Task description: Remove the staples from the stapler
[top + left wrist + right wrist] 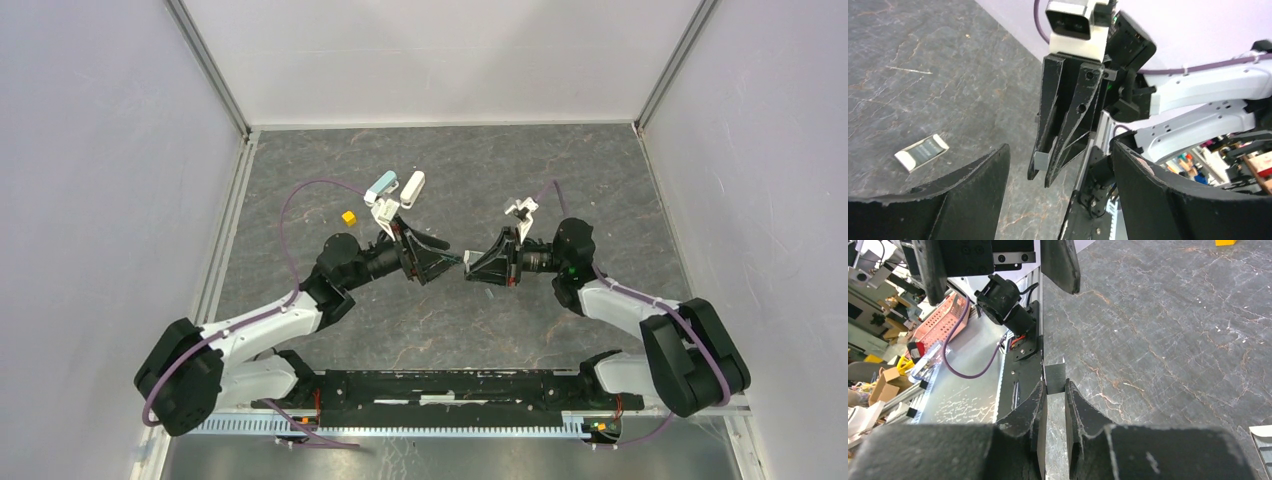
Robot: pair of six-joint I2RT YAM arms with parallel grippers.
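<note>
Table point(450, 330) centre: L gripper point(452, 265) & R gripper point(469, 268) tip to tip, staples point(1055, 378) betw. R's jaws; small box of staples on table behind them. Further back, 1st stapler point(381, 185) left of 2nd stapler point(412, 187); cube point(348, 217) front-left.

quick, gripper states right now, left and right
Left gripper: open, holding nothing.
Right gripper: closed on the staples, a small grey strip.

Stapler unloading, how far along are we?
Done, apparently: the stapler lies on the table, free of both hands. In hand: the right hand is shut on a small grey piece, likely the staples, held off the table and facing the open left hand. Left: setting that piece down. Whether the stapler is empty cannot be seen.
</note>
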